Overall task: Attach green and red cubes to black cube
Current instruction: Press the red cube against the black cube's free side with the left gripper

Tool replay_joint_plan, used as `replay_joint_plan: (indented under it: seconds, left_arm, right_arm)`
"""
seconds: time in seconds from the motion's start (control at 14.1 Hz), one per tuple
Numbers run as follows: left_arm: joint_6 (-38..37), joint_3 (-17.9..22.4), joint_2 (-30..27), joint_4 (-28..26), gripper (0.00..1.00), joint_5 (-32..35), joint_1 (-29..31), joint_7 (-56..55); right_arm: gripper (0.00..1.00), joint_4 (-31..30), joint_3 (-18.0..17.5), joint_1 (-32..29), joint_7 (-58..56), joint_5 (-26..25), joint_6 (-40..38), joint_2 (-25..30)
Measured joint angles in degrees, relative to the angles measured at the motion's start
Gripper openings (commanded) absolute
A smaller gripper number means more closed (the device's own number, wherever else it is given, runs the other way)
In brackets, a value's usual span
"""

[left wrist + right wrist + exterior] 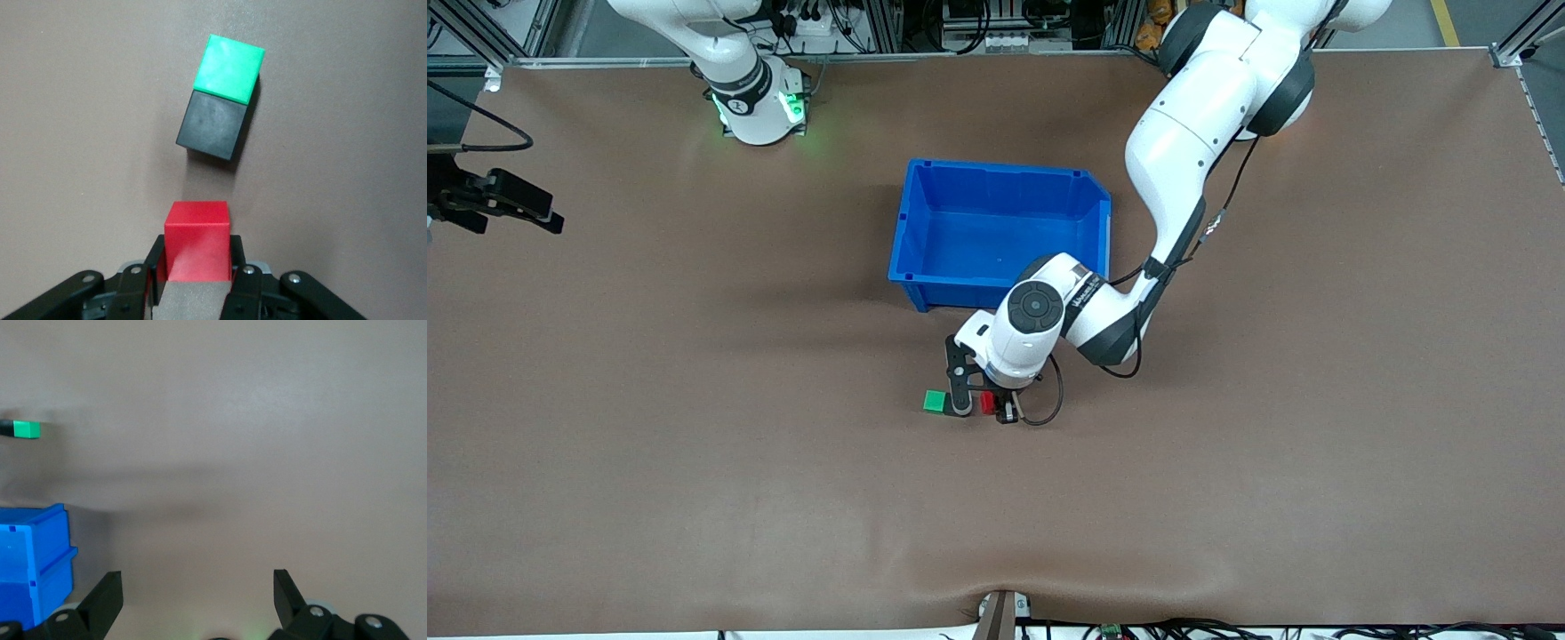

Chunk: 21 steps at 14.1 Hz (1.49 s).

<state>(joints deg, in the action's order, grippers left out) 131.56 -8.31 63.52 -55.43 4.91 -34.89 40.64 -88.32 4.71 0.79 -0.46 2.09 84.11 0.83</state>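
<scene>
In the left wrist view the green cube point(229, 68) sits flush against one side of the black cube point(211, 125) on the brown table. My left gripper point(198, 248) is shut on the red cube point(197, 233), which is a short gap away from the black cube's free side. In the front view the green cube point(935, 402) and the red cube point(987, 403) show on either side of the left gripper point(983, 407), whose finger hides the black cube. My right gripper point(197, 577) is open and empty, waiting at the right arm's end of the table point(520, 218).
An empty blue bin point(911, 231) stands mid-table, farther from the front camera than the cubes; its corner shows in the right wrist view point(33, 560). The left arm's forearm hangs over the bin's near corner. The green cube also shows small in the right wrist view point(28, 429).
</scene>
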Motion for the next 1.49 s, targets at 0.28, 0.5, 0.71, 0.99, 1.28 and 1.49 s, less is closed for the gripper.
replay_joint_plan:
  seconds: [0.28,0.5,0.71,0.99,1.28,1.49]
  left_arm:
    - [1.0,0.1,0.4,0.0,0.0,-0.1,0.0,0.0]
    - [1.8,0.1,0.8,0.0,0.0,-0.1,0.0,0.0]
    - [2.3,0.1,1.1,0.1,0.0,-0.2,0.0,0.0]
    - [2.4,0.1,1.2,0.2,0.0,-0.2,-0.3,-0.6]
    - [2.7,0.1,1.4,0.4,0.0,-0.3,-0.9,-1.2]
    - [2.8,0.1,1.5,0.5,0.0,-0.3,-1.2,-1.2]
  right_arm:
    - [1.0,0.0,0.1,-2.0,0.2,0.0,-0.1,0.8]
    - [1.0,-0.2,-0.2,-2.1,0.4,0.0,-0.1,0.8]
    - [1.0,-0.3,-0.2,-2.1,0.6,0.0,-0.1,0.8]
    - [1.0,-0.3,-0.4,-2.1,0.5,0.0,-0.1,0.8]
    - [1.0,-0.3,-0.6,-2.1,0.1,0.0,-1.5,0.8]
    - [1.0,-0.3,-0.7,-2.1,0.1,0.0,-1.6,0.8]
